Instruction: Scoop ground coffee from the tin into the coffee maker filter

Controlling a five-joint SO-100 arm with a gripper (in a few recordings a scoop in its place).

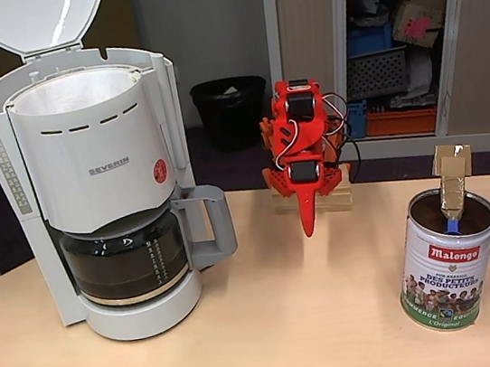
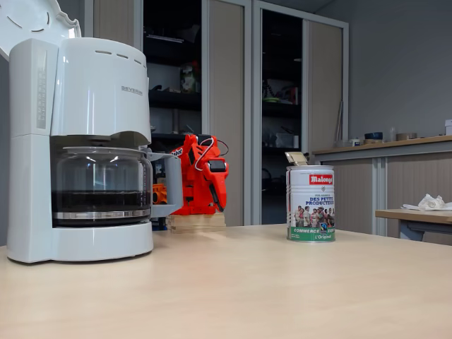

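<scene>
A: The pincer [image 1: 309, 226] hangs folded, tip down, at the table's far edge; holding nothing, and it's fully shut.

B: And the tin [image 1: 446, 260]?

A: Right, scoop handle [image 1: 452, 174] upright for grabbing. Coffee maker [image 1: 99, 181] left, lid up, filter [image 1: 76, 88] exposed.

One high frontal view, one low table-level view, shared table [image 1: 274, 325].
</scene>
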